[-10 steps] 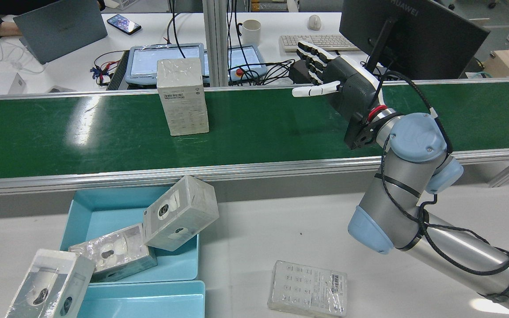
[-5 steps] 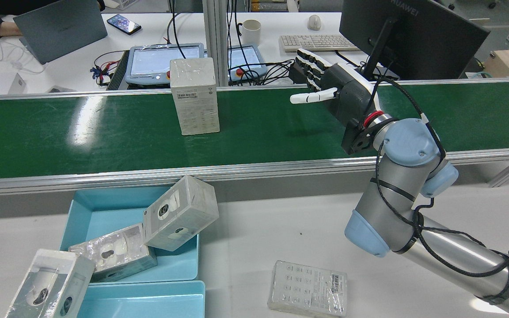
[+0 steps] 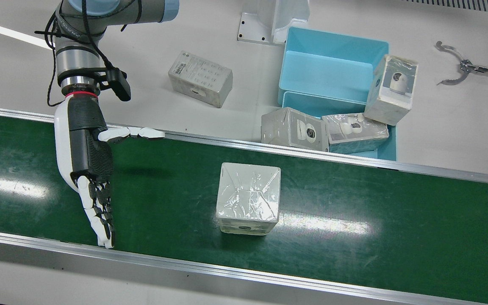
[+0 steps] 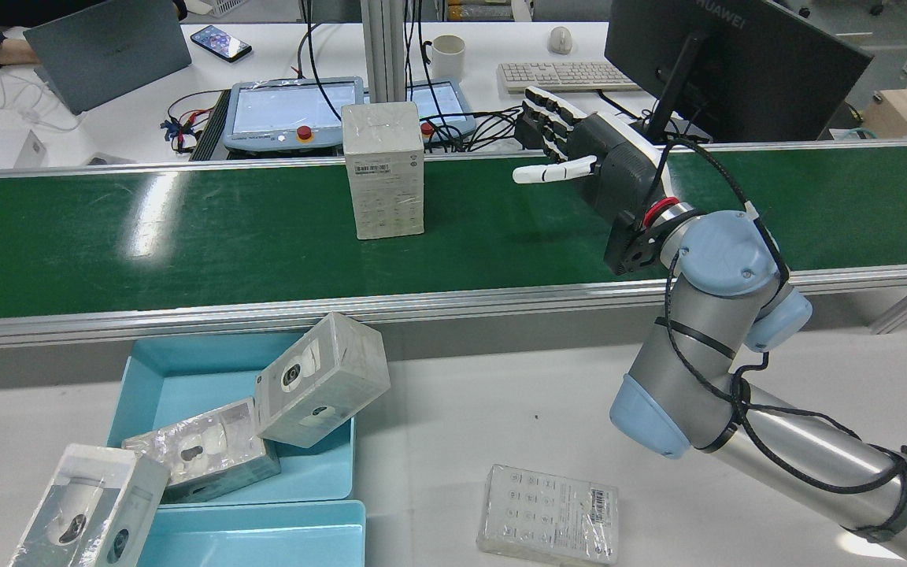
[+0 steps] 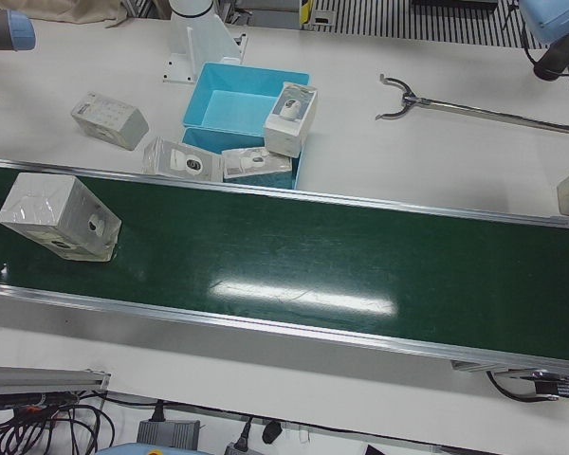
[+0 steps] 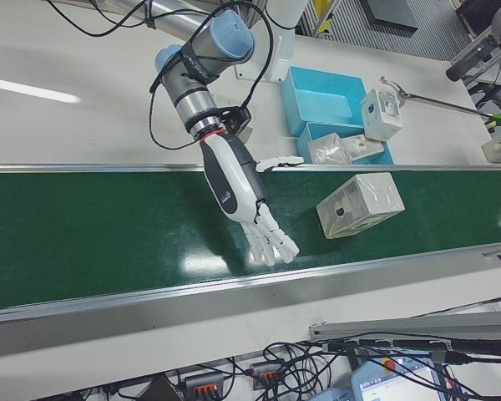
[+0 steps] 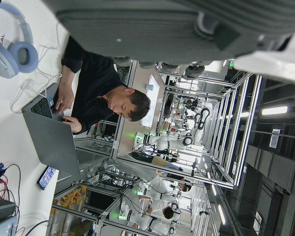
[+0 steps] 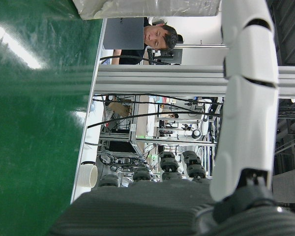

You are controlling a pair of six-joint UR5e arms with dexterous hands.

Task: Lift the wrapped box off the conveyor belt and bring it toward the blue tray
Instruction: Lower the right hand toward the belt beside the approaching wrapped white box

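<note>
Front view: wrapped box [image 3: 248,199] stands mid conveyor belt [image 3: 354,228], untouched; pick and carry both left. Right hand [image 3: 86,161] hovers over the belt well apart from it, fingers spread, holding nothing.

Rear view: same, palm faces the box; blue tray [image 4: 178,378] sits near-side, already crowded with other boxes.

Left hand view: the left hand is just a blurred edge, can't tell its state.

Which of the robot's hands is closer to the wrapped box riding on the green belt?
The right hand. It hovers open over the belt, beside the wrapped box but not touching it. The left hand appears only in its own camera, away from the belt, so it is farther off.
</note>
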